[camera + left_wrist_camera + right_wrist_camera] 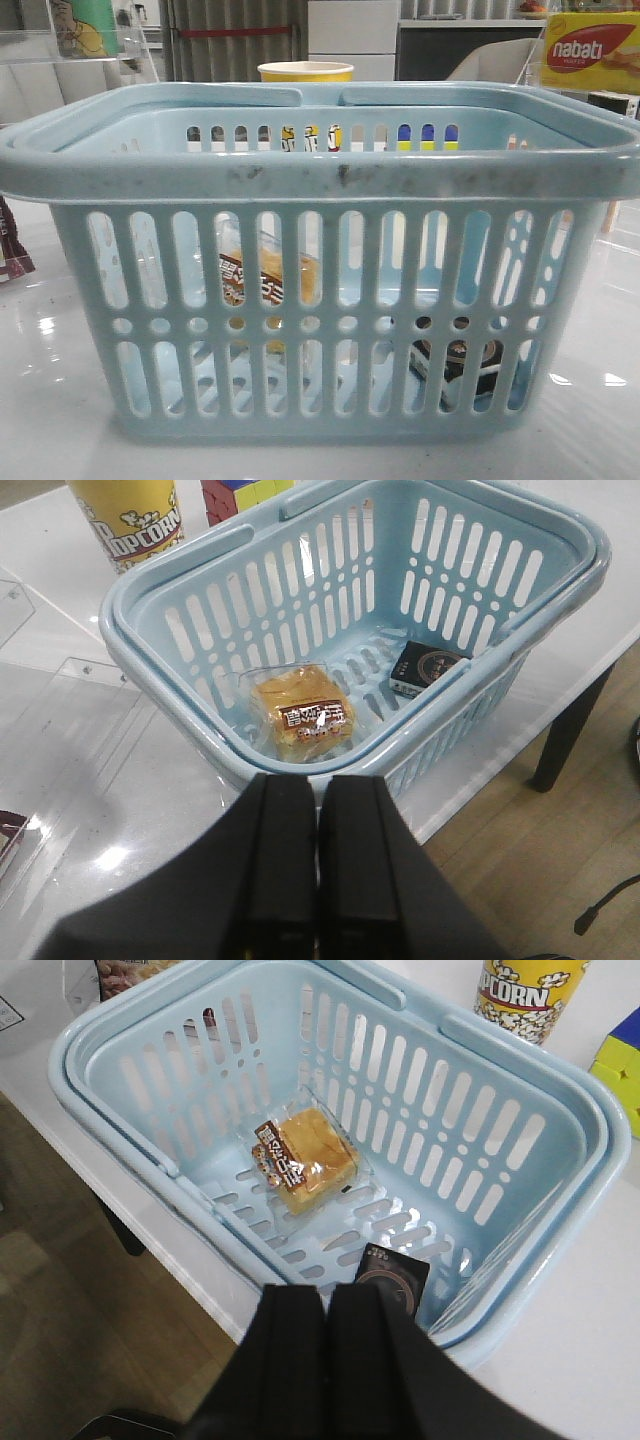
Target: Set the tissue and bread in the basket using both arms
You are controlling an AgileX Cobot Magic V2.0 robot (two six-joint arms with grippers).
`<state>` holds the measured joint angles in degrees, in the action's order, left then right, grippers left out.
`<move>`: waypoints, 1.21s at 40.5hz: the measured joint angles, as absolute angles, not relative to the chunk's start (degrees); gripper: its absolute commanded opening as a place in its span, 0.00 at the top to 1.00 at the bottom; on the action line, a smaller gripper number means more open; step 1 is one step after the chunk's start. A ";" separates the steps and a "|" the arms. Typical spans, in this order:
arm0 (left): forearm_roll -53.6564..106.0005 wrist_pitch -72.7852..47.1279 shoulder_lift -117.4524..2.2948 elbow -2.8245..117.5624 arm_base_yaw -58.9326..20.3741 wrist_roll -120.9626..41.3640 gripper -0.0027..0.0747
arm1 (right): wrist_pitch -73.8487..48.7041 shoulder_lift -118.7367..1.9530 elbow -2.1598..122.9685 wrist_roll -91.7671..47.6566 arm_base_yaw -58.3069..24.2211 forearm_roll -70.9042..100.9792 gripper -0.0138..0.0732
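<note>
Black and closed, the two fingers of the left gripper are pressing together with no gap, and they are holding nothing. The right gripper is looking the same: its fingers are meeting and nothing is between them. Both are hanging above the near rim of the large pale blue-grey slotted plastic basket, outside of it.

Inside the basket, the bread, a clear plastic pack with golden-yellow content and a brown label, is lying flat on the floor. The tissue, a small flat black pack with white markings, is lying near one corner, well apart from the bread. In the front view both are showing through the slots, bread on the left and tissue on the right. So the task is seeming finished to me.

The risk is now coming only from the arms. If one is dropping while it is pulling away, it could be catching the thick rim or a folded handle and dragging or tipping the light basket. The yellow popcorn cup and the coloured cube are standing just beside the basket, so a pushed basket could be knocking them over.
</note>
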<state>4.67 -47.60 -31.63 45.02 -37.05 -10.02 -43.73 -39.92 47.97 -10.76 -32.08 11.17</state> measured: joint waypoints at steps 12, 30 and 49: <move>4.67 -47.48 -31.63 45.02 -37.05 -10.02 0.85 | -43.73 -39.92 47.97 -10.76 -32.08 11.17 0.77; 0.00 -24.05 -16.55 25.67 -19.49 -10.02 0.85 | -43.76 -39.92 47.97 -10.76 -32.08 11.17 0.77; 2.72 -1.82 0.25 -0.41 -3.51 -10.02 0.85 | -43.76 -39.92 47.97 -10.76 -32.08 11.17 0.77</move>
<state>2.72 -1.82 0.25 -0.41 -3.51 -10.02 -43.76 -39.92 47.97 -10.76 -32.08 11.17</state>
